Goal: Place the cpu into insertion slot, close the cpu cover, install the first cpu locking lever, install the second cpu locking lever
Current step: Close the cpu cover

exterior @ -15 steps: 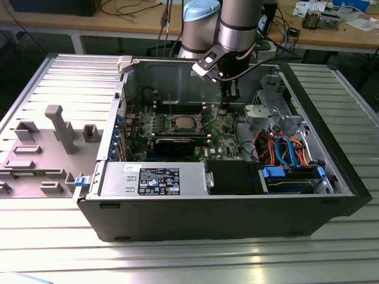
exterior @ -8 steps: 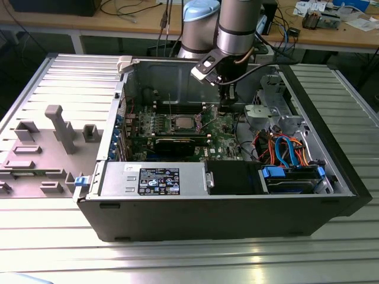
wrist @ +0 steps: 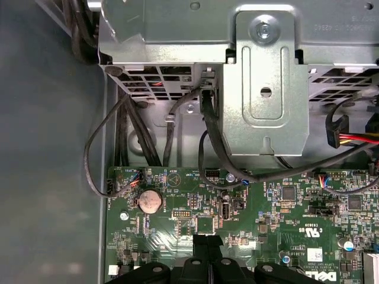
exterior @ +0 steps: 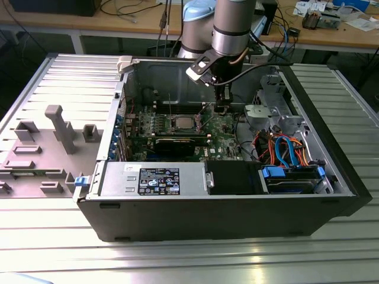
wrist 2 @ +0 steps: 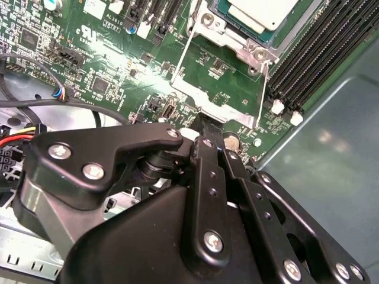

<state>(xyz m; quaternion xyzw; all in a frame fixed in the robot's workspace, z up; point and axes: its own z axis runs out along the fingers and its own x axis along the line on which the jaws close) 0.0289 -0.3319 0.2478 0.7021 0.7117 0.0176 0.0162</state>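
Black matte links of my tool [wrist 2: 207, 127], studded with bright screw heads, sat closest in the second wrist view. They tapered to fingers drawn together with no gap that I could see. The tip met the free edge of the cpu cover [wrist 2: 185, 93], a thin stamped silver frame. It stood swung open, and the glossy green motherboard [wrist 2: 118, 65] showed through its square window. Whether I pinched that edge or merely touched it, I could not tell.

Beyond the cover's hinge side, the cpu [wrist 2: 263, 12] lay flat in the insertion slot [wrist 2: 237, 36]. Its dull grey lid was ringed by the socket's silver surround, just beside the long black memory slots [wrist 2: 320, 53]. In the exterior view the chip [exterior: 182, 123] showed as a pale square deep in the open computer case [exterior: 237, 219], which rested on the ribbed aluminium desk [exterior: 177, 260].

I judged the placing done and the closing of the cover in hand. That step called for swinging the springy frame over on its hinge, evenly, without scraping the chip.
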